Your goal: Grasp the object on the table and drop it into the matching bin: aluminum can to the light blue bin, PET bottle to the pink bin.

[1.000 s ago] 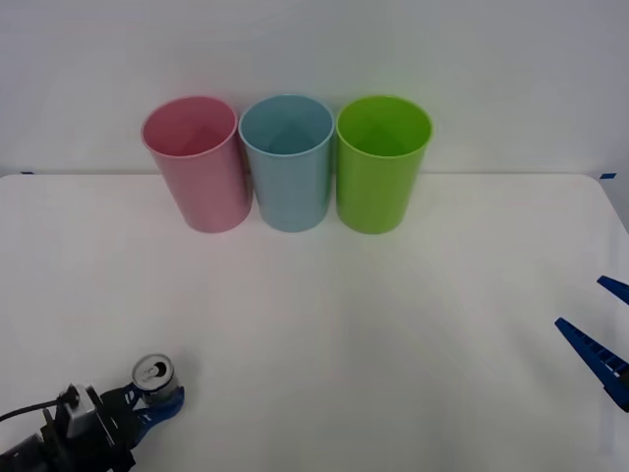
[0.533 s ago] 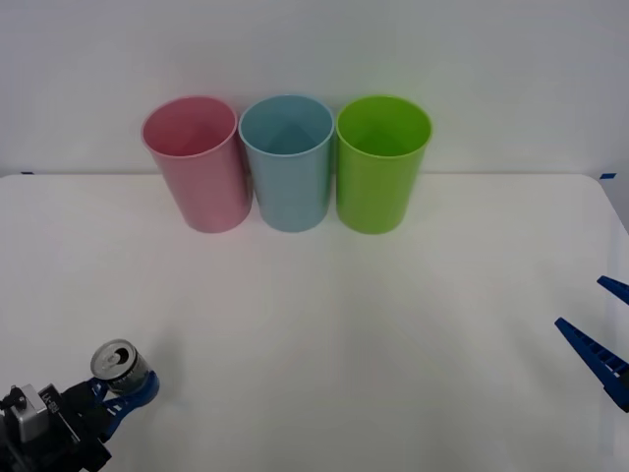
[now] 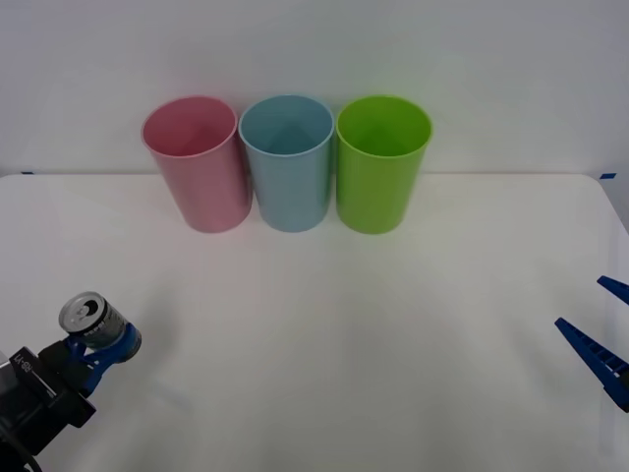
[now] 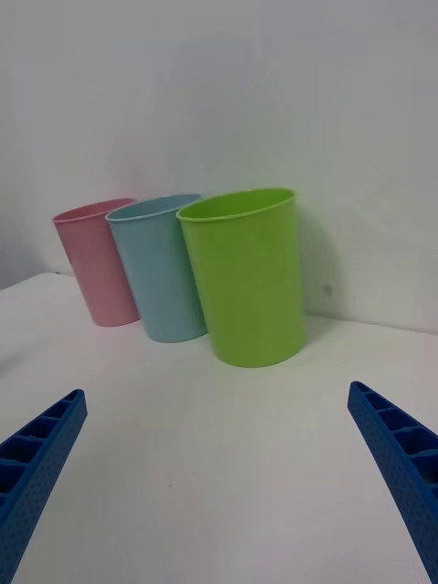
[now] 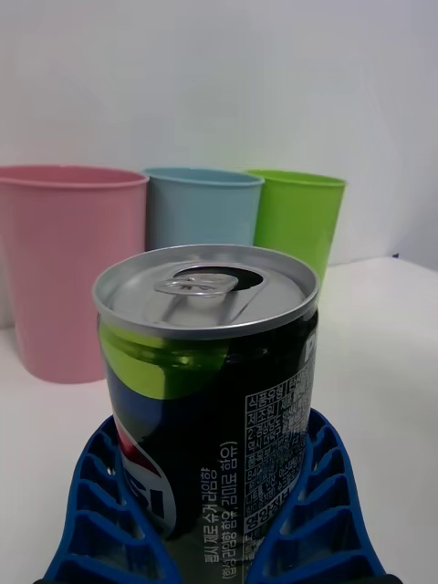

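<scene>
My left gripper [image 3: 103, 344] is shut on the aluminum can [image 3: 88, 317] at the front left, lifted above the white table [image 3: 324, 324]. In the left wrist view the can [image 5: 208, 383] stands upright between my blue fingers [image 5: 315, 511], with a silver pull-tab top and dark printed sides. The pink bin [image 3: 197, 162], the light blue bin [image 3: 288, 160] and a lime green bin [image 3: 381, 162] stand in a row at the table's far edge. My right gripper [image 3: 601, 334] rests open at the right edge; its fingers [image 4: 41, 456] are spread wide apart.
A white wall rises just behind the three bins [image 4: 155, 265]. Bare tabletop stretches between the grippers and the bins. The table's right edge lies close to my right gripper.
My left gripper has carried the can up off the table and to the left. The right arm has stayed still.
</scene>
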Robot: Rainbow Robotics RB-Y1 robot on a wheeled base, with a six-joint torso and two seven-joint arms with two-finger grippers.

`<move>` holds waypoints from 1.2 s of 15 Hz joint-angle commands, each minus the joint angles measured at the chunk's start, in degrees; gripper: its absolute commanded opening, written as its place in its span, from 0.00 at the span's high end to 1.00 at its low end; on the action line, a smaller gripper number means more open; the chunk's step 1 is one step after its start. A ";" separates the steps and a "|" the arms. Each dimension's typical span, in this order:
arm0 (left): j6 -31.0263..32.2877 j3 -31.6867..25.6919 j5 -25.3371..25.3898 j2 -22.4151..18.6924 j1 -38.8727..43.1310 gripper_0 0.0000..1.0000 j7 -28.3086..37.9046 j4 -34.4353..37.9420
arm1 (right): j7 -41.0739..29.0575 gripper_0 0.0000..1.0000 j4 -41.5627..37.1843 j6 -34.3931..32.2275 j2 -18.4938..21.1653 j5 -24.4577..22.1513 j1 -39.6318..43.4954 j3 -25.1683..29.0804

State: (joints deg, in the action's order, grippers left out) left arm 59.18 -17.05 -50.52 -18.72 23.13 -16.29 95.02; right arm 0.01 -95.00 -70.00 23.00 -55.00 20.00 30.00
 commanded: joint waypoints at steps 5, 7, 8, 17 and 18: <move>-6.09 1.49 -4.32 0.00 -8.80 1.00 12.07 4.74 | -0.01 0.00 0.00 0.00 0.00 0.00 0.00 0.00; -9.69 2.90 -4.50 0.00 -11.09 1.00 13.21 5.70 | -0.01 0.00 0.00 0.00 0.00 0.00 0.00 0.00; -11.54 3.87 -4.32 0.00 -12.49 1.00 13.56 6.05 | -0.01 0.00 0.00 0.00 0.00 0.00 0.00 0.00; -23.67 8.96 -11.09 0.00 -27.43 1.00 24.20 6.67 | -0.01 0.00 0.00 0.00 0.00 0.00 0.00 0.00; -24.11 9.23 -12.41 0.00 -28.58 1.00 25.87 6.67 | -0.01 0.00 0.00 0.00 0.00 0.00 0.00 0.00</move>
State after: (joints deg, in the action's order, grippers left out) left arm 35.39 -8.02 -61.94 -18.74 -4.56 8.34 101.70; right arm 0.00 -95.00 -70.00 23.00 -55.00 20.00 30.00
